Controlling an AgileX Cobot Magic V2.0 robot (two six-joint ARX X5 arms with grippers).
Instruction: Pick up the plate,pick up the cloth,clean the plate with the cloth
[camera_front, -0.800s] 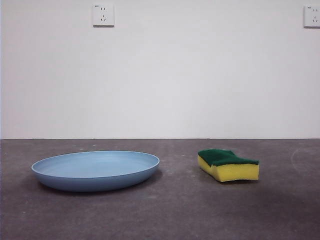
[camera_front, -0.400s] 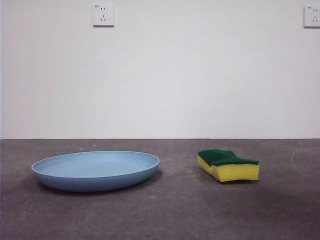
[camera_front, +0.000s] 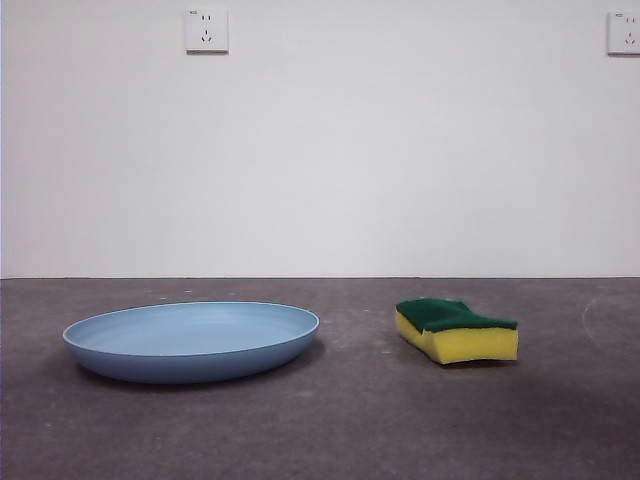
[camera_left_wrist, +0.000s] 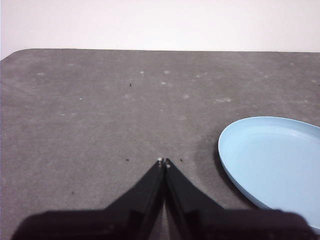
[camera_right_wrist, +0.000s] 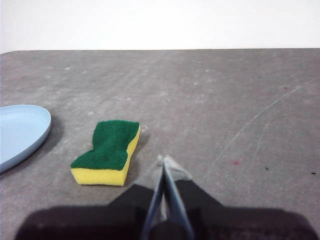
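Note:
The light blue plate (camera_front: 191, 340) lies flat on the grey table at the left of the front view. It also shows in the left wrist view (camera_left_wrist: 275, 165) and at the edge of the right wrist view (camera_right_wrist: 20, 132). The cloth, a yellow sponge with a dark green top (camera_front: 457, 330), lies to the plate's right, green side up; it also shows in the right wrist view (camera_right_wrist: 107, 151). My left gripper (camera_left_wrist: 163, 161) is shut and empty, above the table beside the plate. My right gripper (camera_right_wrist: 164, 159) is shut and empty, beside the sponge. Neither gripper shows in the front view.
The grey table (camera_front: 350, 420) ends at a white wall with two sockets, one at the upper left (camera_front: 206, 30) and one at the upper right (camera_front: 624, 32). A pale scratch (camera_right_wrist: 260, 117) runs across the table surface in the right wrist view.

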